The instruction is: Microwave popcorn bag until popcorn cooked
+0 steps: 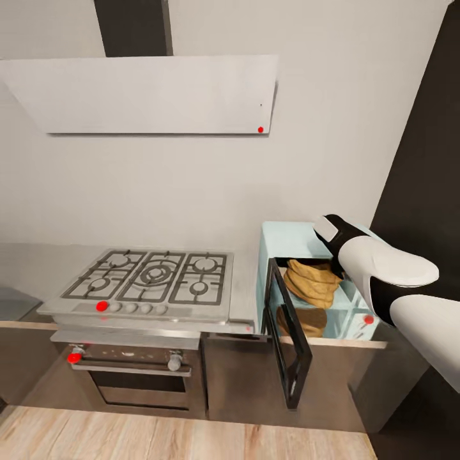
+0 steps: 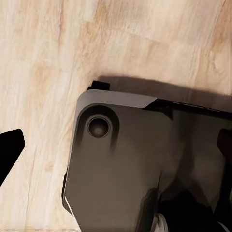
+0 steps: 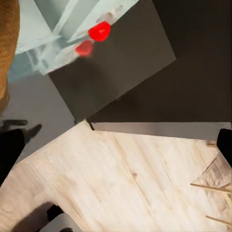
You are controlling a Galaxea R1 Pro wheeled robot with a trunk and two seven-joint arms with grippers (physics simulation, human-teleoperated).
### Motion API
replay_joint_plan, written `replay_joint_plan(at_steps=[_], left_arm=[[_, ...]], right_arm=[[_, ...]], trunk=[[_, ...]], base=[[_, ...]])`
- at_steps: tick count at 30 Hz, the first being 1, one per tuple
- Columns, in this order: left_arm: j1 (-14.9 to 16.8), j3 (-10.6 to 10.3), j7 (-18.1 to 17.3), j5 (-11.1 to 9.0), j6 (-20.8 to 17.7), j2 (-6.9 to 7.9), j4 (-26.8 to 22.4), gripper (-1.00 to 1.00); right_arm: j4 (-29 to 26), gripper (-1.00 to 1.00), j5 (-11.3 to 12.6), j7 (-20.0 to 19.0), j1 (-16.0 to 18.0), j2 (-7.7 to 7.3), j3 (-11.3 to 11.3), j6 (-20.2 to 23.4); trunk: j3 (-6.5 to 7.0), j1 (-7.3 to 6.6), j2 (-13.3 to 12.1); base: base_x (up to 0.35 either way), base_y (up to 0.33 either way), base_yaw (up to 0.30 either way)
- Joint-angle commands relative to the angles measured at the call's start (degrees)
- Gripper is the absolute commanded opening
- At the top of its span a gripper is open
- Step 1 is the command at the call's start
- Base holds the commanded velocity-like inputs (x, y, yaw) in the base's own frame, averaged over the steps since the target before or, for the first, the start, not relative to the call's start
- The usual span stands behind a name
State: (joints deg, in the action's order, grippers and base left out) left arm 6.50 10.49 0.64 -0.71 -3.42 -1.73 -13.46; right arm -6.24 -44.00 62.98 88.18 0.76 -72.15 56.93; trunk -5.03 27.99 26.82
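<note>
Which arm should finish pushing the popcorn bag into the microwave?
Right. The right arm already reaches across the microwave at its open door, with the popcorn bag in the opening. The left wrist view looks down at the wood floor.

Microwave (image 1: 281, 237) mouth crowded by popcorn bag (image 1: 312, 281)

Right arm (image 1: 383, 275) is raised forward, elbow bent.

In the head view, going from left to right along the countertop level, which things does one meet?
Gas hob → open microwave door → popcorn bag inside the microwave → right arm.
</note>
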Motion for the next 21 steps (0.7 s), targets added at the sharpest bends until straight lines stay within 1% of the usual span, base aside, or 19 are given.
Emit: replay_joint_plan(at_steps=[1,4,7,10,12,13,14,15,16,17,18,19,21], left_arm=[[0.00,0.23,0.07,-0.08,-0.35,-0.04,-0.16,1.00],[-0.05,0.23,0.07,-0.08,-0.27,-0.04,-0.16,1.00],[-0.79,0.23,0.13,-0.08,0.25,-0.10,-0.16,1.00],[-1.15,0.25,0.11,-0.08,0.40,-0.11,-0.16,1.00],[-1.21,0.24,0.11,-0.08,0.41,-0.09,-0.16,1.00],[-1.21,0.23,0.12,-0.08,0.42,-0.10,-0.16,1.00],[-1.22,0.23,0.12,-0.08,0.41,-0.11,-0.16,1.00],[-1.22,0.23,0.12,-0.08,0.42,-0.11,-0.16,1.00],[-1.22,0.23,0.13,-0.08,0.42,-0.11,-0.16,1.00],[-1.23,0.23,0.14,-0.08,0.43,-0.12,-0.16,1.00],[-1.23,0.23,0.15,-0.08,0.41,-0.12,-0.16,1.00],[-1.23,0.23,0.15,-0.08,0.40,-0.12,-0.16,1.00],[-1.23,0.23,0.15,-0.08,0.37,-0.12,-0.16,1.00]], right_arm=[[-0.09,1.00,-0.11,0.22,0.05,0.03,-0.34,0.20],[-0.09,1.00,-0.05,0.16,-0.01,0.17,-0.35,0.20],[-0.14,1.00,-0.04,-0.13,-0.02,0.38,-0.36,0.09],[-0.13,1.00,-0.04,-0.37,-0.26,0.46,-0.29,-0.09],[-0.04,1.00,-0.05,-2.74,-0.57,0.57,-0.10,-0.34],[-0.02,1.00,-0.10,-5.07,-0.71,0.53,0.21,-0.45],[0.02,1.00,-0.15,-9.29,-0.99,0.38,1.11,-0.97],[0.04,1.00,-0.20,-14.73,-1.61,0.12,3.22,-2.30],[-0.04,1.00,-0.24,-18.72,-2.36,-0.05,5.33,-3.27],[-0.30,1.00,-0.21,-24.43,-3.71,-0.37,8.99,-4.33],[-0.58,1.00,-0.15,-29.54,-4.80,-0.63,12.12,-5.02],[-0.73,1.00,-0.17,-33.82,-5.67,-0.84,14.02,-6.02],[-0.77,1.00,-0.20,-37.93,-6.90,-1.55,15.42,-7.66]], trunk=[[-0.13,-0.01,0.12],[-0.13,-0.01,0.12],[-0.13,-0.01,0.12],[-0.13,-0.01,0.12],[-0.13,-0.01,0.12],[-0.13,-0.01,0.12],[-0.13,-0.01,0.12],[-0.13,-0.01,0.12],[-0.13,-0.01,0.12],[-0.13,-0.01,0.12],[-0.13,-0.01,0.12],[-0.13,-0.01,0.12],[-0.13,-0.01,0.12]], base=[[-0.344,0.000,0.000],[-0.345,0.000,0.000],[-0.317,0.000,0.000],[-0.089,0.000,0.000],[-0.015,0.000,0.000],[-0.007,0.000,0.000],[-0.004,0.000,0.000],[-0.002,0.000,0.000],[-0.001,0.000,0.000],[0.000,0.000,0.000],[0.000,0.000,0.000],[0.000,0.000,0.000],[0.000,0.000,0.000]])
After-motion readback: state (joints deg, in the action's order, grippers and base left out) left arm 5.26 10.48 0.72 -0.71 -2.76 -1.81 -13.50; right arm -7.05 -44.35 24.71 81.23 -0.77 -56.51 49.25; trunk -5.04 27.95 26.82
